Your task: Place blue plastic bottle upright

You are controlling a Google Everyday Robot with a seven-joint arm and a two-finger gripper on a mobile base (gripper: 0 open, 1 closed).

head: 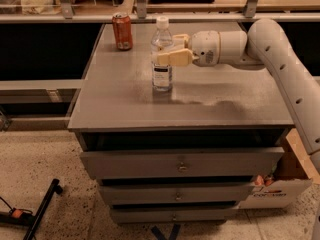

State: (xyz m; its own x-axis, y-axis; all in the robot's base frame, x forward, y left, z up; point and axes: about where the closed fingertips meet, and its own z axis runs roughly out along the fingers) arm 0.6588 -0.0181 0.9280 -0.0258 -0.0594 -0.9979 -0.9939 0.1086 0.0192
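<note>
Item: upright placement, release stage.

- Red soda can (122,31): stood near the worktop's (125,99) back left corner, well apart from the work.
- Blue plastic bottle (162,69): stood upright, cap up, base seemingly flat on the worktop, left of centre towards the back edge.
- Gripper (167,48): reached in from the right side; its tan fingers (175,58) were opening around the bottle's upper body.

Handling note: judged nearly done. Parting the fingers evenly, then backing straight out rightward without brushing the shoulder, should avoid toppling the light bottle.
</note>
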